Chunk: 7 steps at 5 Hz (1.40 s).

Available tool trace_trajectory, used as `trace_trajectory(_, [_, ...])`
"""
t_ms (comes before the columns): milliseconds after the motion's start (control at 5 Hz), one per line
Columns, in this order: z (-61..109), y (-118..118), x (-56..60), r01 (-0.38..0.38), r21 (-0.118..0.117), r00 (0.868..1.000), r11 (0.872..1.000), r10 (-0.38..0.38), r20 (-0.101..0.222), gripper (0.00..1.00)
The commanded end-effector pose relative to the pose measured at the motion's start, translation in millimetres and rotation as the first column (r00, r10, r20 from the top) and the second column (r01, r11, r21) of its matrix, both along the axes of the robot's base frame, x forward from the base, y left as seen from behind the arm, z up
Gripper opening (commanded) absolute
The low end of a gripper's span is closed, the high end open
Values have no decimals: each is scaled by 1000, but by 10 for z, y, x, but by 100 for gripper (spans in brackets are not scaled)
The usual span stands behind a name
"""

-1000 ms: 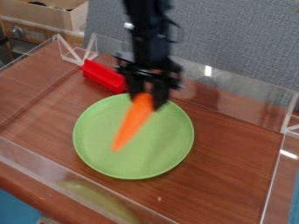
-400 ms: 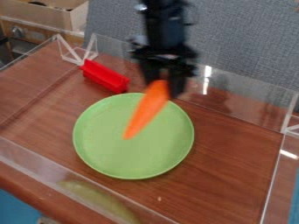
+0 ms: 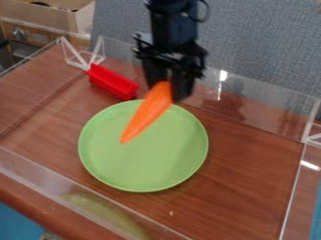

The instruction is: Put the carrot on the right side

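Observation:
The orange carrot [image 3: 145,113] hangs tilted in the air, its narrow tip pointing down and left over the green plate [image 3: 170,164]. My black gripper [image 3: 164,86] is shut on its thick upper end, so the leafy top is hidden between the fingers. The carrot is clear of the plate surface, above the plate's back half.
A red rectangular block [image 3: 111,82] lies at the back left, just behind the plate. Clear plastic walls [image 3: 269,94] ring the brown wooden table [image 3: 264,159]. Bare wood lies to the right of the plate.
The gripper lifted the carrot off the plate, swung right, and has now shifted slightly back left and a little higher. The grip stayed shut throughout.

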State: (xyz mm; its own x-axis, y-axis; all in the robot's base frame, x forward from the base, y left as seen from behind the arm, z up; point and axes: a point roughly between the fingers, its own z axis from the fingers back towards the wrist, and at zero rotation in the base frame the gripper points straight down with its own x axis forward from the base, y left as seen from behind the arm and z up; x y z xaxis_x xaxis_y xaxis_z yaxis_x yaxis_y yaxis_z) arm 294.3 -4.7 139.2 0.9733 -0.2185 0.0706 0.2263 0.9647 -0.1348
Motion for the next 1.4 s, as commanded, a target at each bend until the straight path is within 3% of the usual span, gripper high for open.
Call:
trace_trajectory(0, [151, 218, -48, -69, 1, 997, 998, 69, 37, 0])
trace_trajectory(200, [71, 124, -47, -52, -9, 999, 999, 52, 13, 0])
trace_trajectory(600, [123, -130, -45, -56, -27, 998, 998, 56, -2, 0])
trace_trajectory(1000, [63, -164, 54, -67, 6, 997, 998, 67, -30, 0])
trace_trajectory(1200, [-201, -61, -43, -76, 30, 996, 997, 77, -54, 0])
